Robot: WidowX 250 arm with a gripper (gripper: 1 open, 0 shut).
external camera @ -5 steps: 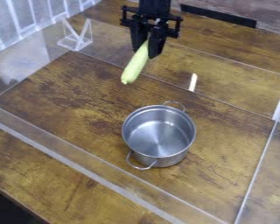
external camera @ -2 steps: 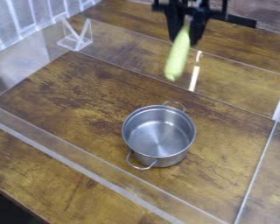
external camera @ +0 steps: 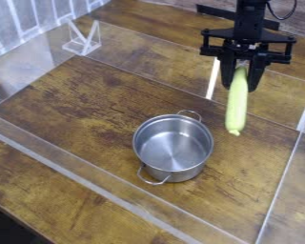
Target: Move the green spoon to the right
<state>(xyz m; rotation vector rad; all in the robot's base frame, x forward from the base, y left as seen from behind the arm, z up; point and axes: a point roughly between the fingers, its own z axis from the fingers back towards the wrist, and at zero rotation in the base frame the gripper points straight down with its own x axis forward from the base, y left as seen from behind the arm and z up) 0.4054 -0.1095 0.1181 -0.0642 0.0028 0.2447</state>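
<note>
the gripper (external camera: 244, 67) is clamped on the top end of the green spoon (external camera: 236, 103), jaws squeezed together around it, and the spoon hangs almost straight down below the hand with its yellow-green handle showing. the metal bowl of the spoon is not visible; it appears to be up between the jaws, but that cannot be told for sure.

what has changed: a second ago the hand held the spoon above the upper middle of the table, up and to the left of the pot; now hand and spoon have travelled across to the right side of the view. the spoon also hangs straighter than it did then, when it slanted. the grip looks the same throughout.

the pot (external camera: 174, 145) sits below and to the left of the hand, well clear of the dangling spoon, and has not shifted. the wooden table (external camera: 79, 105) lies under the hand, with clear plastic walls (external camera: 280, 186) edging the work area; the right wall is just beyond the spoon.

for the task, this seems to be the carrying leg nearly finished: the spoon is already to the right, so what remains is probably to lower it and let go short of the wall.

no brand, label or writing can be read anywhere.
</note>
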